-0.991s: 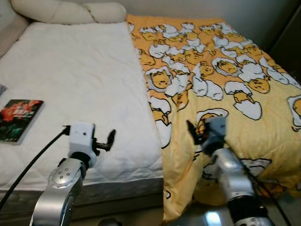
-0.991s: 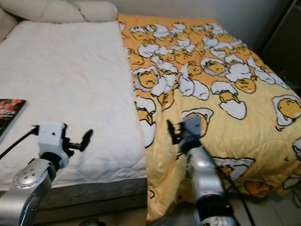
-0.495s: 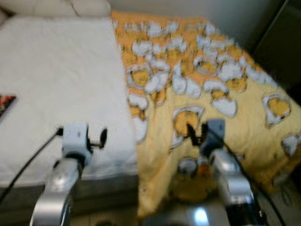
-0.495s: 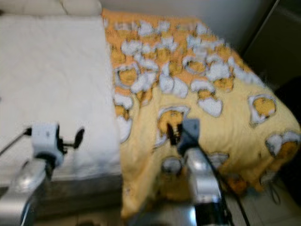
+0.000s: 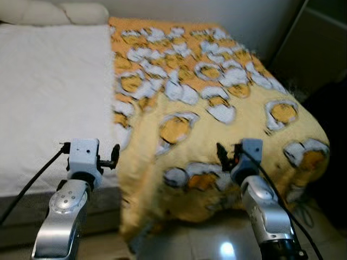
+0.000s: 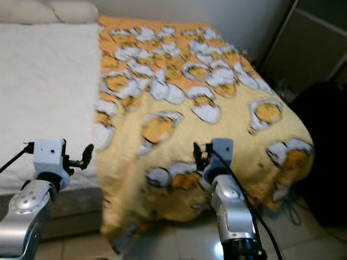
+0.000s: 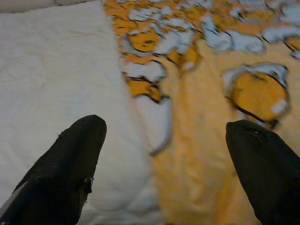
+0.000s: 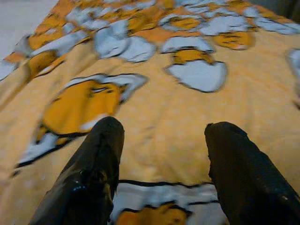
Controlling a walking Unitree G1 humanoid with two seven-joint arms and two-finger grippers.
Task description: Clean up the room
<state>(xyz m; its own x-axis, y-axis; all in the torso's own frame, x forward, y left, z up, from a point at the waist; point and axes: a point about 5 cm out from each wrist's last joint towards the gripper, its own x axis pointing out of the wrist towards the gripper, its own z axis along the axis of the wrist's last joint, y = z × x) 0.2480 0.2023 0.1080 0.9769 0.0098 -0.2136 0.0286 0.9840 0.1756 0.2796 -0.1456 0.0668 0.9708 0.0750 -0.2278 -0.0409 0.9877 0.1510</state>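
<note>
A yellow blanket [image 5: 217, 103] printed with white and orange egg figures covers the right half of the bed and hangs over its foot. The left half shows a bare white mattress pad [image 5: 49, 92]. My left gripper [image 5: 114, 156] is held out over the foot of the bed near the blanket's left edge, open and empty; its fingers [image 7: 70, 164] frame the seam between white pad and blanket. My right gripper [image 5: 223, 157] is raised before the blanket's hanging front, open, with its fingers [image 8: 101, 159] pointing over the egg print.
Cream pillows [image 5: 54, 12] lie at the head of the bed. A dark cabinet [image 5: 314, 49] and a black shape [image 6: 325, 151] stand to the right. Glossy floor tiles [image 5: 217, 244] lie below the bed's foot, with a thin cable [image 5: 306, 211] at the right.
The camera has swung to the right: the bed slid left, the book has left the picture, and the blanket's right corner and the dark cabinet came into view. Both grippers stay open.
</note>
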